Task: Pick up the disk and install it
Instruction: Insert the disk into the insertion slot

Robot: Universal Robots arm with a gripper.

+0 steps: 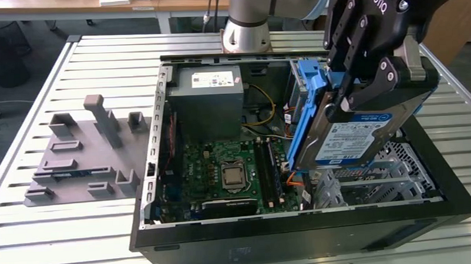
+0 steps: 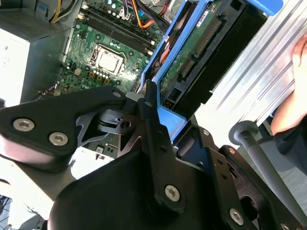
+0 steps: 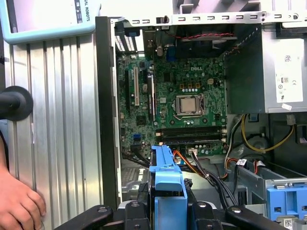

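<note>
I have the disk clamped in the tool, and it hangs in the air over the open computer case. The tool's two black arms squeeze the blue carrier on both sides, so the disk cannot slip out. I hold it up on its edge, label side facing out in the exterior view, because I think it has to slide down into the case that way.

I use the case as my landmark. The disk is above the silver drive cage at the case's corner, next to the green board that lies flat on the case floor. The grey power box sits at the far end of the case, well apart from the disk.

Outside the case, a grey block with slots rests on the tabletop. A person's hand lies on the tabletop beside the case, maybe just waiting; I cannot tell why.
</note>
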